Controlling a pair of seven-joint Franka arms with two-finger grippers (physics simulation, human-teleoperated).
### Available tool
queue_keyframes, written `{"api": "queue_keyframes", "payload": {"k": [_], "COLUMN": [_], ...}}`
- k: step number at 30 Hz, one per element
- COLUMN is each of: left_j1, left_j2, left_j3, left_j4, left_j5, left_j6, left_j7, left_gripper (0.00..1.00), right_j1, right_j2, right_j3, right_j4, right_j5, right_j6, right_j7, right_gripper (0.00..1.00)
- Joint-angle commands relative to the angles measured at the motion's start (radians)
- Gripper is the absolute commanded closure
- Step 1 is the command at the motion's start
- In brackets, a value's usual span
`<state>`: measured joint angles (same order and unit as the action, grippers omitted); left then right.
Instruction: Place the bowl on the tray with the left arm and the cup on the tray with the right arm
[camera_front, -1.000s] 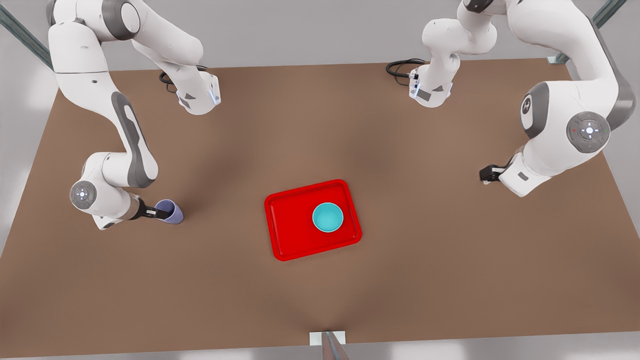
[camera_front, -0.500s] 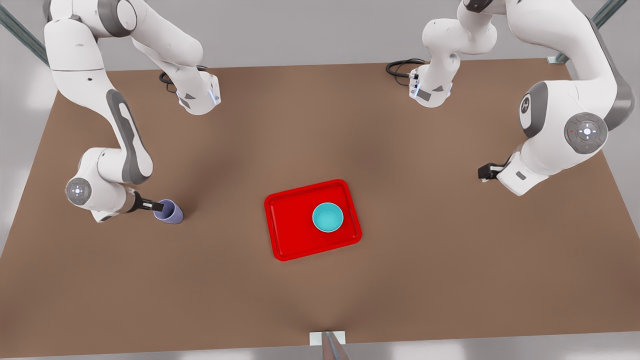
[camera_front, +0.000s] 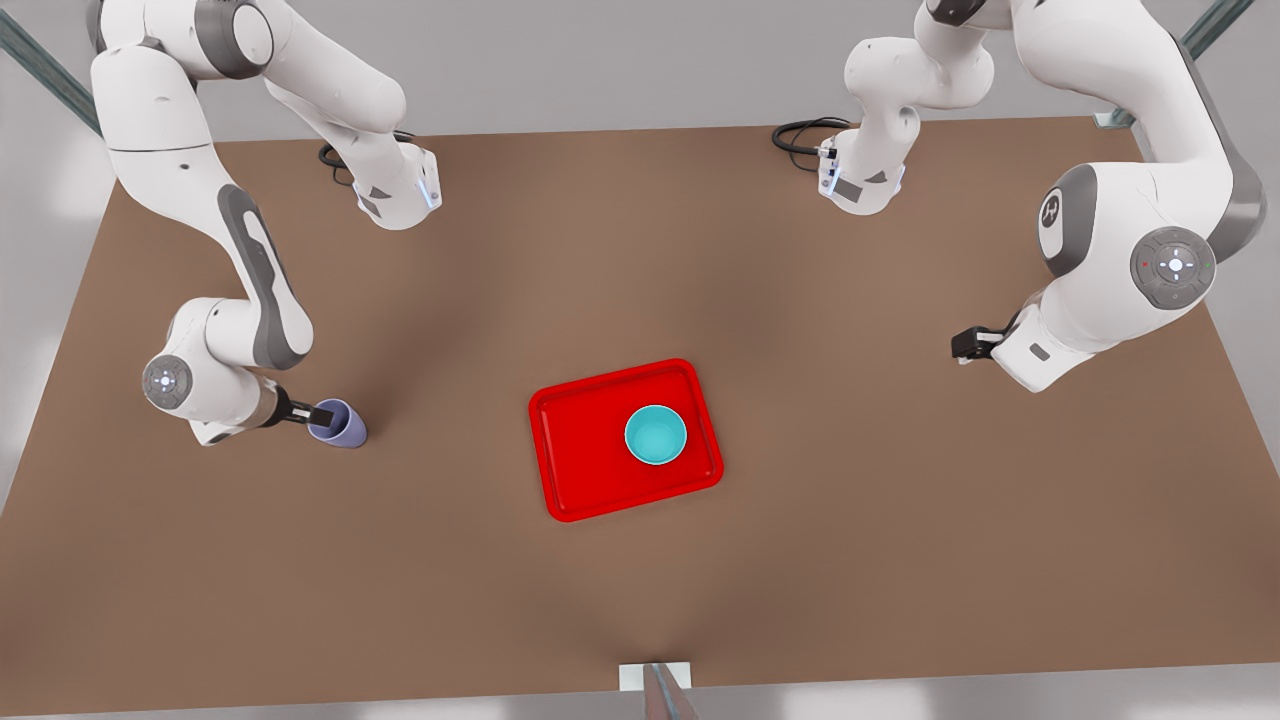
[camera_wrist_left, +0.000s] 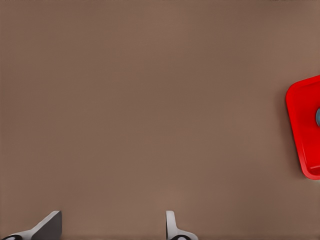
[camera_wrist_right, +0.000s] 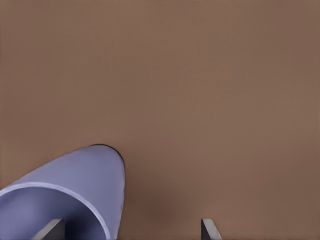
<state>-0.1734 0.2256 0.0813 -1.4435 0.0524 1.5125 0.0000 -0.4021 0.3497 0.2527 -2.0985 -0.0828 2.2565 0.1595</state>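
The small round teal bowl sat inside the flat bright red rectangular tray, toward the side at the front view's right, so the bowl half of the task appeared complete. The pale lavender handleless cup stood on the brown tabletop, well apart from the tray toward the front view's left; its placement remained to be done.

The right gripper was at the cup's rim. In the right wrist view its fingers stood apart, one over the cup's mouth and the other outside the wall, not yet clamped on it. Closing, lifting and carrying to the tray were judged to be outstanding.

The left gripper waited over bare table near the front view's right edge, jaws apart and holding nothing, with the tray's corner visible beyond its fingers.
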Motion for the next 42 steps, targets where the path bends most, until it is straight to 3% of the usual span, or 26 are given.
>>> {"api": "queue_keyframes", "payload": {"k": [1, 14, 16, 17, 18, 20, 21, 22, 35, 39, 42], "left_j1": [0.0, 0.0, 0.0, 0.0, 0.0, 0.0, 0.0, 0.0, -0.002, -0.003, -0.003], "left_j2": [0.0, 0.0, 0.0, 0.0, 0.0, 0.0, 0.0, 0.0, -0.002, -0.002, -0.002], "left_j3": [0.0, 0.0, 0.0, 0.0, 0.0, 0.0, 0.0, 0.0, -0.002, -0.002, -0.002], "left_j4": [0.0, -0.002, -0.002, -0.003, -0.003, -0.003, -0.002, -0.003, -0.003, -0.003, -0.002], "left_j5": [0.0, 0.0, 0.0, 0.0, 0.0, 0.0, 0.0, 0.0, 0.0, 0.001, 0.0], "left_j6": [0.0, -0.003, -0.005, -0.006, -0.008, -0.009, -0.011, -0.011, -0.018, -0.018, -0.017], "left_j7": [0.0, -0.002, -0.002, -0.002, -0.002, -0.003, -0.003, -0.003, -0.005, -0.017, -0.017], "left_gripper": [0.0, 0.0, 0.0, 0.0, 0.0, 0.0, 0.0, 0.0, 0.0, 0.0, 0.0], "right_j1": [0.0, 0.008, 0.012, 0.016, 0.019, 0.026, 0.028, 0.031, 0.031, 0.026, 0.029], "right_j2": [0.0, 0.051, 0.057, 0.057, 0.06, 0.066, 0.066, 0.066, 0.057, 0.048, 0.049], "right_j3": [0.0, -0.001, -0.001, -0.001, -0.001, -0.001, -0.001, -0.001, 0.016, 0.089, 0.244], "right_j4": [0.0, 0.002, 0.005, 0.006, 0.006, 0.006, 0.009, 0.009, 0.048, 0.264, 0.462], "right_j5": [0.0, 0.0, -0.005, -0.006, -0.006, -0.006, -0.006, -0.006, -0.006, 0.003, 0.006], "right_j6": [0.002, 0.061, 0.06, 0.058, 0.058, 0.058, 0.057, 0.055, -0.011, -0.27, -0.431], "right_j7": [0.0, 0.003, -0.005, -0.002, 0.008, 0.009, 0.009, 0.012, 0.049, 0.051, 0.141], "right_gripper": [0.0, 0.0, 0.33, 0.44, 0.45, 0.56, 0.73, 0.79, 0.79, 0.79, 0.79]}}
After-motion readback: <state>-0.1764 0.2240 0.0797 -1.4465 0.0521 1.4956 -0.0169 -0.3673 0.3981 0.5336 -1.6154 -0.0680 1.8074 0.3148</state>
